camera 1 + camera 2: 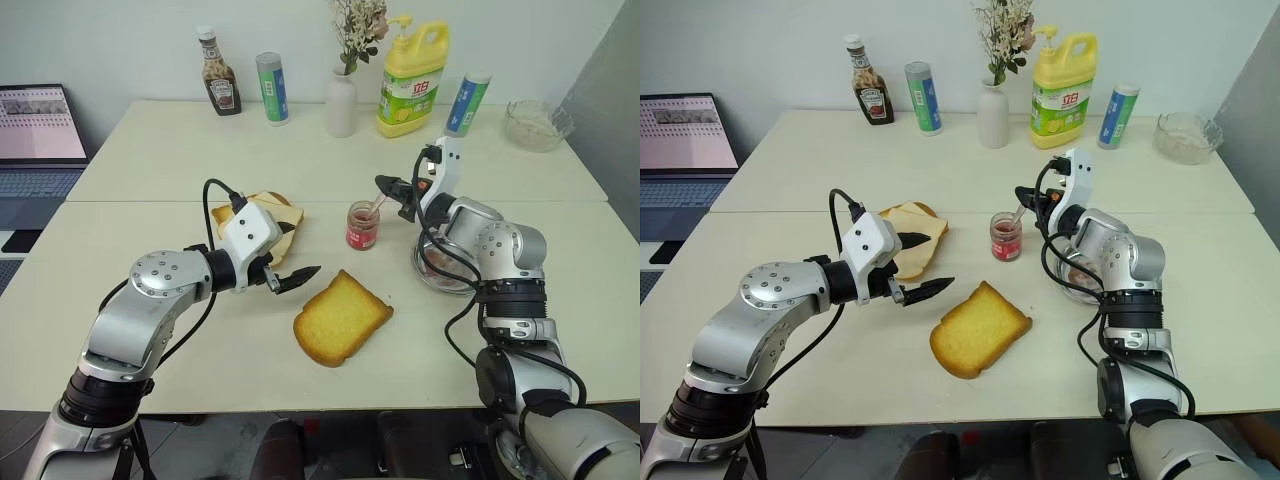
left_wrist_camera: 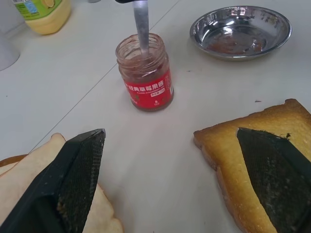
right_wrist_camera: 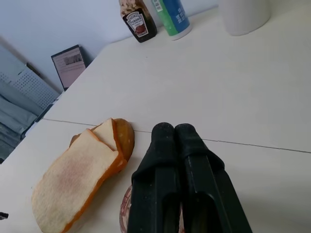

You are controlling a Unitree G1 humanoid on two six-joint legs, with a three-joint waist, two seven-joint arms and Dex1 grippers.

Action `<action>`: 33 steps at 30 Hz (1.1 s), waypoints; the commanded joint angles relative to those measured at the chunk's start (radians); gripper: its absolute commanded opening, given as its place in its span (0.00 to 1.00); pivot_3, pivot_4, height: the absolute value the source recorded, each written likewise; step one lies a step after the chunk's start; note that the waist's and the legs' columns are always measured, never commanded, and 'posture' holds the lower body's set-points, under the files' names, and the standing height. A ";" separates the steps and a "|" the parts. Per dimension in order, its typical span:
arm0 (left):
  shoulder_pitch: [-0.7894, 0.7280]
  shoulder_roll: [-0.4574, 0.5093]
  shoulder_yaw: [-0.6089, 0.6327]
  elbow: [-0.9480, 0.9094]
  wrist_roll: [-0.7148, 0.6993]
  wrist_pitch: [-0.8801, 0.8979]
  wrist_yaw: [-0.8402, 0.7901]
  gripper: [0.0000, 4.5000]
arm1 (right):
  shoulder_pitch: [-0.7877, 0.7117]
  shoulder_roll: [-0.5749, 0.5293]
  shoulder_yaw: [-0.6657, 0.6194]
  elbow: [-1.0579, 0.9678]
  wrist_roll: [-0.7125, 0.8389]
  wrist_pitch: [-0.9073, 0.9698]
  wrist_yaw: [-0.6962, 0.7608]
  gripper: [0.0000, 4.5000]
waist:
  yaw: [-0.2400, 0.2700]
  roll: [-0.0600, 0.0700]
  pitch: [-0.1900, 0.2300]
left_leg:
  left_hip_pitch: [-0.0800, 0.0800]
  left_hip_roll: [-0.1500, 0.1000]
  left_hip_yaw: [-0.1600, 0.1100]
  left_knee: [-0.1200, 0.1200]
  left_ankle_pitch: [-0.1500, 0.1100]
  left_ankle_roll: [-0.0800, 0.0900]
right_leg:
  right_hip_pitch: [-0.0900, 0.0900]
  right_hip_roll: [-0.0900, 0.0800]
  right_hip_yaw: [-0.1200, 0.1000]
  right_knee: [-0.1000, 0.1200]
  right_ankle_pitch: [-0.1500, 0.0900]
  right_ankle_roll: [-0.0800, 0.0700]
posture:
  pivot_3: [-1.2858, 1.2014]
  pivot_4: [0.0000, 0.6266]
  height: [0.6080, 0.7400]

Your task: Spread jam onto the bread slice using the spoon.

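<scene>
Red jam (image 2: 146, 82) fills the lower part of a small glass jar that stands open near the middle of the table (image 1: 150, 150). The spoon (image 2: 141, 24) is in it, bowl down in the jam and handle rising to the right gripper (image 1: 392, 188), whose fingers are clamped together on that handle. So the scooping step looks to be under way. The bread (image 1: 340, 318) lies flat just in front of the jar, apart from it, and its golden face is bare: no jam on it yet. The carry to the bread and all the spreading are left. The left gripper (image 1: 296, 281) hangs just beside the bread's corner with its fingers wide apart, holding nothing. Paler slices (image 1: 285, 228) lie behind it, and a steel dish (image 2: 240, 31) smeared with red sits to the right of the jar.
</scene>
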 commanded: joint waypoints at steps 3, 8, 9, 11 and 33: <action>-0.011 -0.002 0.006 -0.012 0.012 -0.023 0.006 1.00 | -0.048 0.018 -0.055 -0.032 0.073 0.030 -0.030 0.01 | -0.003 0.000 0.000 | 0.000 0.000 0.000 0.000 0.000 0.000 | 0.000 0.000 0.000 0.000 0.000 0.000 | 0.52 0.24 1.00; -0.012 -0.004 0.008 -0.010 0.015 -0.023 0.005 1.00 | -0.052 0.027 -0.087 -0.031 0.108 0.055 -0.061 0.01 | -0.004 0.000 0.000 | 0.000 0.000 0.000 0.000 0.000 0.000 | 0.000 0.000 0.000 0.000 0.000 0.000 | 0.52 0.24 1.00; -0.013 -0.005 0.009 -0.009 0.016 -0.022 0.006 1.00 | -0.053 0.029 -0.095 -0.030 0.115 0.060 -0.068 0.01 | -0.004 0.000 0.000 | 0.000 0.000 0.000 0.000 0.000 0.000 | 0.000 0.000 0.000 0.000 0.000 0.000 | 0.52 0.24 1.00; -0.015 -0.005 0.009 -0.008 0.018 -0.021 0.005 1.00 | -0.057 0.030 -0.109 -0.023 0.125 0.065 -0.080 0.01 | -0.004 0.000 0.000 | 0.000 0.000 0.000 0.000 0.000 0.000 | 0.000 0.000 0.000 0.000 0.000 0.000 | 0.52 0.24 1.00; -0.038 -0.012 0.010 0.013 0.033 -0.025 0.011 1.00 | -0.067 0.008 -0.179 0.015 0.201 0.089 -0.155 0.01 | -0.009 0.000 0.000 | 0.000 0.000 0.000 0.000 0.000 0.000 | 0.000 0.000 0.000 0.000 0.000 0.000 | 0.52 0.24 1.00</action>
